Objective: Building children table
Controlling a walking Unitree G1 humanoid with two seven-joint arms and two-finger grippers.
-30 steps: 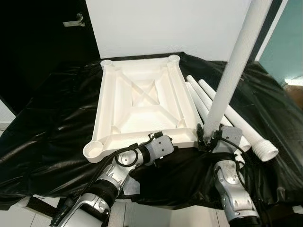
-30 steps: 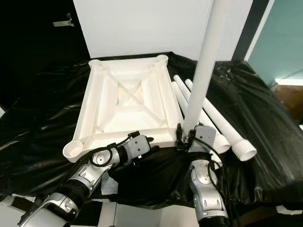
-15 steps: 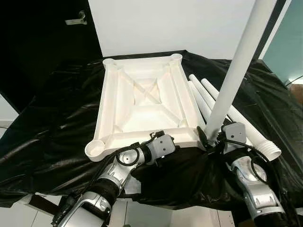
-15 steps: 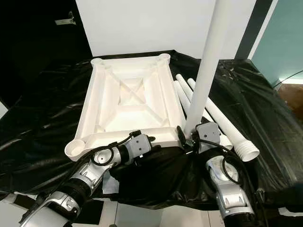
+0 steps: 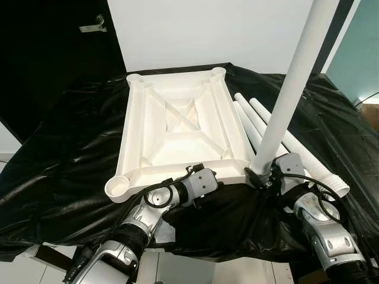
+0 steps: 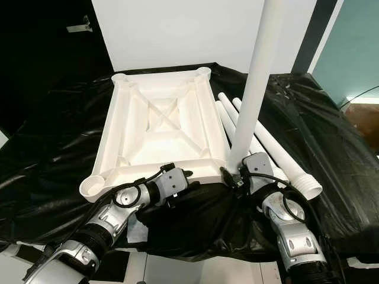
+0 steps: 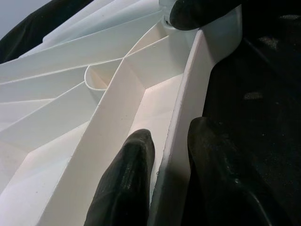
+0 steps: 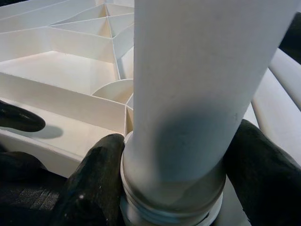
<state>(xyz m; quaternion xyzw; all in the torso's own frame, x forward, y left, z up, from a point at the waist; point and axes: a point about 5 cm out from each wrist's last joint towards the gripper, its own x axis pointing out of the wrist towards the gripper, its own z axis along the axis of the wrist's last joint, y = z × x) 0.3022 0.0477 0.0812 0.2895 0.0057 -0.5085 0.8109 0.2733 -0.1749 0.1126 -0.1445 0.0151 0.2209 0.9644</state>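
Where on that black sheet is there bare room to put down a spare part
The black sheet lies bare left of the upturned tabletop, and at the far right past the loose legs. The near edge is crowded: the left gripper clamps the tabletop's rim, and the right gripper holds an upright leg at its corner.

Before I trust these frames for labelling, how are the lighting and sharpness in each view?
Left eye view: evenly lit and sharp; the black sheet shows soft glare streaks. Left wrist view: the left tool is close and slightly soft, and the tabletop rim is bright. Right wrist view: the leg is near, shaded on its lower part; the right tool is dark.
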